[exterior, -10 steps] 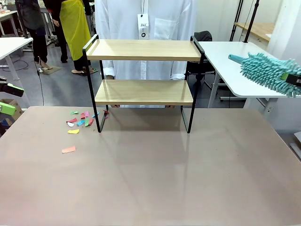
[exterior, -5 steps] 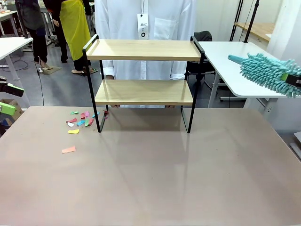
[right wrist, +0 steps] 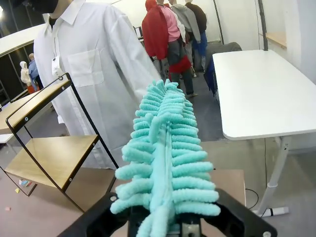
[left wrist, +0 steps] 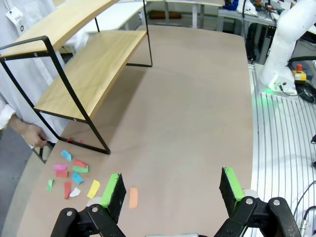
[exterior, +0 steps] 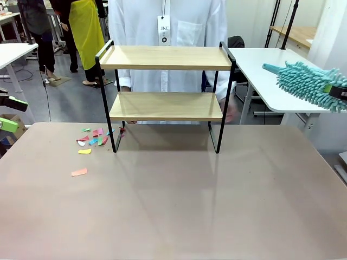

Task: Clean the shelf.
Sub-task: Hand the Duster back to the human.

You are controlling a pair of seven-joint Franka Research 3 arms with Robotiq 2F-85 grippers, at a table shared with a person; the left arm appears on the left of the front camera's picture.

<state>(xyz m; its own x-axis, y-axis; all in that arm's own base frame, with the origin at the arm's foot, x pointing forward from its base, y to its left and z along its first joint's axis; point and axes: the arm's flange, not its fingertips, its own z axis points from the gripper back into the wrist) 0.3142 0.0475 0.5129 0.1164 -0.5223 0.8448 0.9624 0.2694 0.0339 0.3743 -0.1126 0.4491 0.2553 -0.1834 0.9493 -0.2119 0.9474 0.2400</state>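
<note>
Paper scraps (left wrist: 73, 175) beside shelf (left wrist: 94, 69)

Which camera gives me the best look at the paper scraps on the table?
The left wrist view: the paper scraps lie close below, each piece separate, beside the shelf foot. The front view shows them smaller and bunched at the shelf's left leg, one orange piece nearer. In the right wrist view the duster fills the middle.

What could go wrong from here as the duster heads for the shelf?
The duster sits off to the right of the shelf; swinging in, it could hit the raised end rail and shove the light frame. The person's hand is near the right legs and could get brushed. Paper scraps by the left leg may scatter further.
</note>
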